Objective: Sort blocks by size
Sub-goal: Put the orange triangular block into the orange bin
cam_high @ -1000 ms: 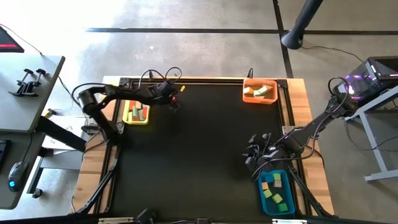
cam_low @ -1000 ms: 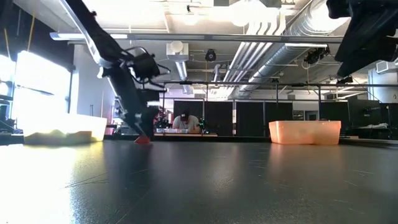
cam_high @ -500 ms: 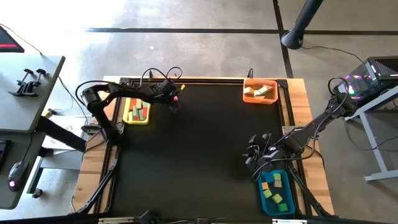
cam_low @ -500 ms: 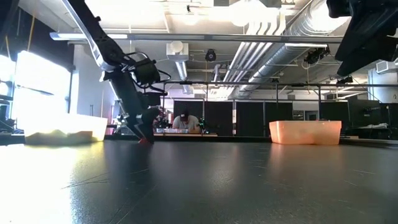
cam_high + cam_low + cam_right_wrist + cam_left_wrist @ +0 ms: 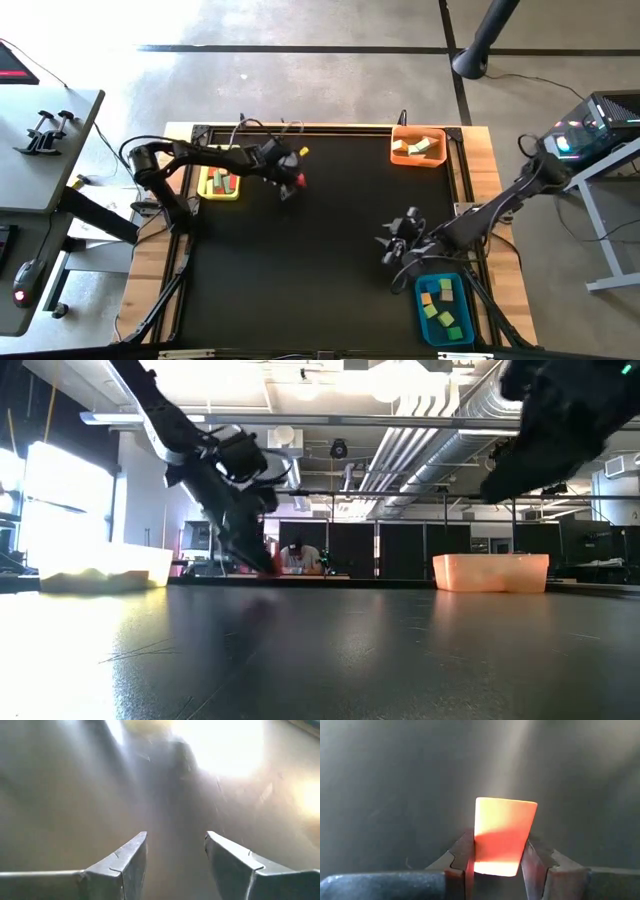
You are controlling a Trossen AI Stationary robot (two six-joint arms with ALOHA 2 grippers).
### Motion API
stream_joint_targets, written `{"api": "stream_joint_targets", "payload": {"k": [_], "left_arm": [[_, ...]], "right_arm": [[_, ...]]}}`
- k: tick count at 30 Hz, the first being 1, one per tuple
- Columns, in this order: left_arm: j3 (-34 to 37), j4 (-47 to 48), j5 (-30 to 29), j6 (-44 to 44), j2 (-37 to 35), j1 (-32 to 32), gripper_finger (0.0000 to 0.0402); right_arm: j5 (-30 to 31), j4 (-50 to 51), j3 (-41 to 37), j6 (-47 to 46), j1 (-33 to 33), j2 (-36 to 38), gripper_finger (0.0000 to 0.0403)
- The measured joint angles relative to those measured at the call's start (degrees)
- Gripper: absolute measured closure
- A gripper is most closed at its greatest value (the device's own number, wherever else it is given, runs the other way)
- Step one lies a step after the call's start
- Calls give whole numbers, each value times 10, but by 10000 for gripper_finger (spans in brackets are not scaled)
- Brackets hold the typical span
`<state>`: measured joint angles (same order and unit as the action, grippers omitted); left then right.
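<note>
Black table (image 5: pixel 320 260), three bins at its edges, nothing blocking the middle.
Blue bin (image 5: pixel 445 310), orange bin (image 5: pixel 418 147) and yellow bin (image 5: pixel 219 181) hold blocks; left gripper (image 5: pixel 292 181) pinches a red block (image 5: pixel 502 835) beside the yellow bin; right gripper (image 5: pixel 392 247) spread, empty.

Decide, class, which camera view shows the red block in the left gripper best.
The left wrist view: the red block sits near the middle of the frame, pinched between both fingers. The high view shows only a red speck at the left gripper; the low view a small red blur; the right wrist view nothing.
</note>
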<state>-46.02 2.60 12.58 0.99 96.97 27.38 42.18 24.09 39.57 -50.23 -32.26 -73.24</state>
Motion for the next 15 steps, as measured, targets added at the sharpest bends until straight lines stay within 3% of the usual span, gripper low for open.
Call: {"api": "stream_joint_targets", "payload": {"k": [7, 12, 15], "left_arm": [[11, -85, -7, 124, 0, -135, 312], [11, -152, -36, 170, 0, -211, 312], [11, -171, -77, 173, 0, -240, 312]], "right_arm": [[-51, -352, -64, 249, 86, -60, 190], [-136, -483, -53, 393, 147, -130, 139], [-155, -527, -31, 450, 169, -175, 123]]}}
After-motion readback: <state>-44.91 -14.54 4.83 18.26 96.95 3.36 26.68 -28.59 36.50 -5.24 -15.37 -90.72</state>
